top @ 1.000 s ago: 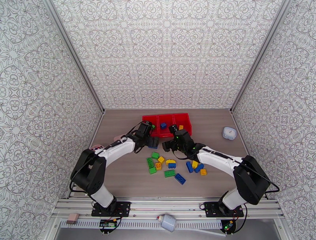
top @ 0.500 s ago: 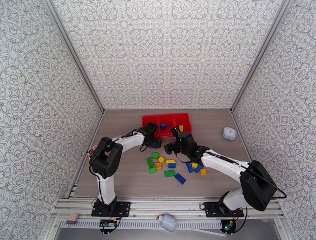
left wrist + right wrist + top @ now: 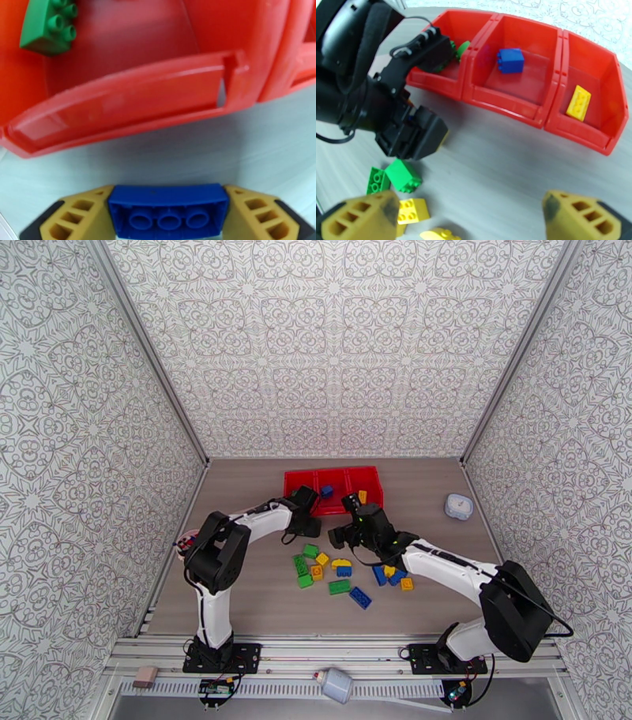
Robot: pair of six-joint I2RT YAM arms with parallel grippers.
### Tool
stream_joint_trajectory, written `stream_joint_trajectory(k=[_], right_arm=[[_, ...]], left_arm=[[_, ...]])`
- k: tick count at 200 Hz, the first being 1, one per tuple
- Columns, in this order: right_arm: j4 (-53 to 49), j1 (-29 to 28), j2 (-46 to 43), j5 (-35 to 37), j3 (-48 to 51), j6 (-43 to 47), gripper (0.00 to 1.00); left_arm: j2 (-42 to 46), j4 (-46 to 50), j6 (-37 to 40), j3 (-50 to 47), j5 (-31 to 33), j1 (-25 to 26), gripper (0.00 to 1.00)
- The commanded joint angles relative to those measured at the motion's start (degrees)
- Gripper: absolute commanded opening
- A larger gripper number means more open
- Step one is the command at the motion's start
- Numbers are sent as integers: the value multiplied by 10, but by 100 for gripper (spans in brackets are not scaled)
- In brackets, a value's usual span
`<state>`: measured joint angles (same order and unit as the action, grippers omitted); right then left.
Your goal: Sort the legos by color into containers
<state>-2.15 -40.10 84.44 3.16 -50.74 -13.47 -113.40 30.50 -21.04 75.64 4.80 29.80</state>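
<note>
Blue lego, bottom edge cropped, sits between left claw fingers.

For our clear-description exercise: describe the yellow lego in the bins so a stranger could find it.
Across the table, find the row of three joined red bins. In the end bin on the robot's right lies one oblong yellow lego brick, alone. The middle bin holds a blue brick, the left bin a green brick.

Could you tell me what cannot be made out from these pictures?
Left wrist view: green brick cut off by the top edge.
Right wrist view: inside of the left bin, mostly hidden behind the left gripper.
Top view: white box too small for detail; blue brick between the left gripper's fingers, hidden under its wrist.
</note>
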Motion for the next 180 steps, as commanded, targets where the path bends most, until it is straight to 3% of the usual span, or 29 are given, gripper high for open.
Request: stream_joint_trajectory(k=[1, 52, 86, 127, 180], right_arm=[[3, 3, -24, 4, 12, 1, 99], [37, 3, -42, 16, 26, -16, 99], [64, 4, -57, 34, 40, -31, 99], [62, 4, -75, 42, 50, -33, 99], [60, 4, -91, 41, 61, -25, 99]], left_arm=[[43, 7, -6, 2, 11, 11, 67], [118, -47, -8, -1, 24, 34, 67], [120, -107, -8, 19, 25, 41, 66], [68, -148, 14, 82, 20, 35, 64], [-51, -107, 38, 228, 19, 26, 64]])
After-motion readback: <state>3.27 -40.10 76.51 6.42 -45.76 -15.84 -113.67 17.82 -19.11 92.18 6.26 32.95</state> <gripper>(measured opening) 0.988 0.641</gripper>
